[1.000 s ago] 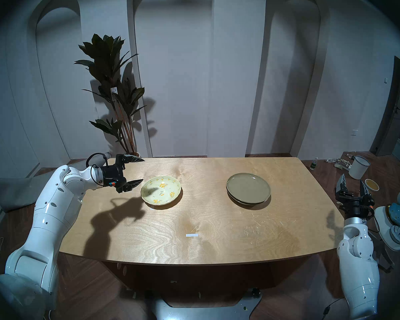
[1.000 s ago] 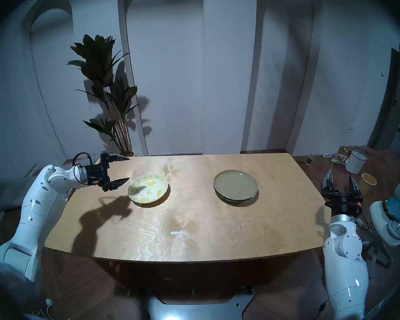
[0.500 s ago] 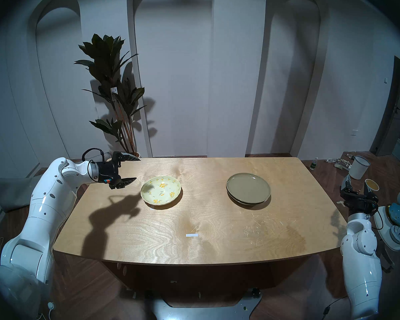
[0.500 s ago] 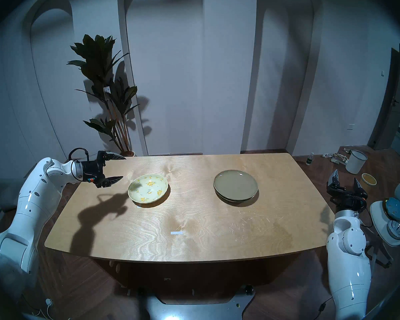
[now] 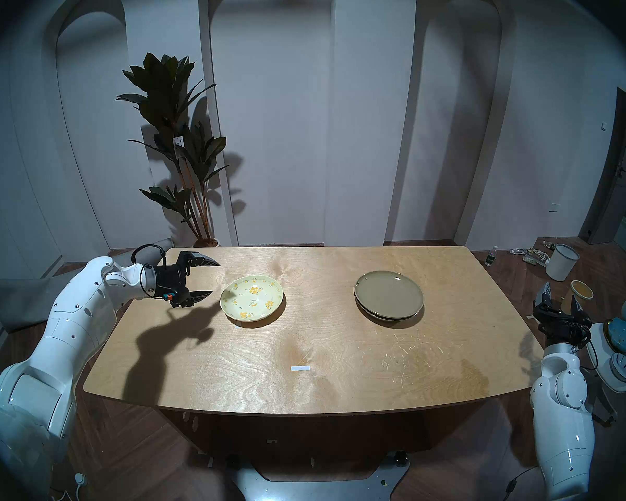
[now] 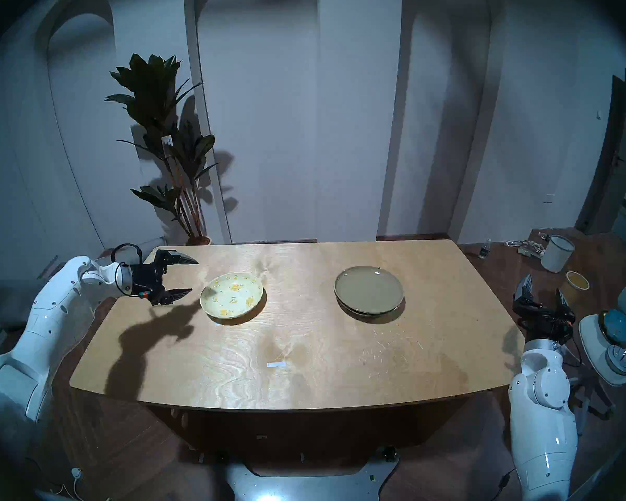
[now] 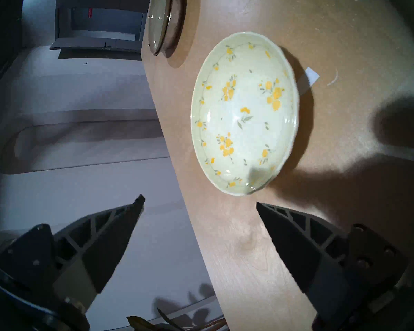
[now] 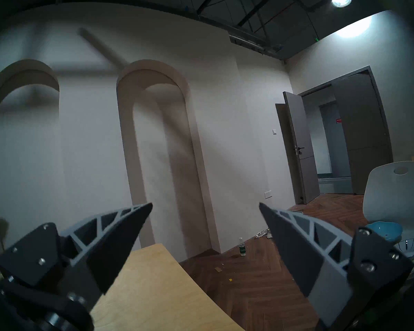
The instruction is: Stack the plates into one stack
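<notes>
Wooden desk point(image 5: 304, 345) spans between the two end effectors, w/ a small white tape strip point(image 5: 300, 368) near its front edge, roughly midway between them. Tall potted plant point(image 5: 176, 146) stands on the floor beyond the left end effector. Past the right end effector: white bucket point(image 5: 561, 261), water bottle point(image 5: 491, 257), white chair point(image 8: 396, 192), grey door point(image 8: 299, 149).

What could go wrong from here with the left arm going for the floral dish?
1. The left gripper is open beside the floral dish, higher than its near rim; a low approach could shove it across the table rather than clamp it.
2. The olive-tan plate already sits on another plate; a hard or off-centre drop could shift that pair.
</notes>
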Motion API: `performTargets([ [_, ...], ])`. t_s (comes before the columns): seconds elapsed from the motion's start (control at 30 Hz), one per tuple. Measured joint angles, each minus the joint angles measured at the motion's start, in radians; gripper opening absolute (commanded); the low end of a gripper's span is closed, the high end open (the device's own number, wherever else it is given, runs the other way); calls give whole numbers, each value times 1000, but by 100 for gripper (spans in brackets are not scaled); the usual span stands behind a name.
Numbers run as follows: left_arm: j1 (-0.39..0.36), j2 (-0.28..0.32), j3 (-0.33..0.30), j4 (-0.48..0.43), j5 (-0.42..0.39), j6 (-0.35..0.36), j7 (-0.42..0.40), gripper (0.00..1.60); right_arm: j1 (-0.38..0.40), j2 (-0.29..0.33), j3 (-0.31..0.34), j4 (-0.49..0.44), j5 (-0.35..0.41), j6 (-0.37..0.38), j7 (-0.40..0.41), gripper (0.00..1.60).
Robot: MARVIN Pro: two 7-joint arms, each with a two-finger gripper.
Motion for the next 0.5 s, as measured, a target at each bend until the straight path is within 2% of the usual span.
performTargets([
  [0.1, -9, 7, 40, 24, 35, 0, 46, 160, 0, -10, 1, 15, 3, -24, 13, 160],
  [0.33, -31, 10, 85, 78, 123, 0, 142, 160, 1, -25, 3, 34, 10, -69, 37, 160],
  [0.5, -39, 14, 118, 90, 148, 0, 191, 160, 2, -31, 4, 35, 11, -87, 47, 160],
])
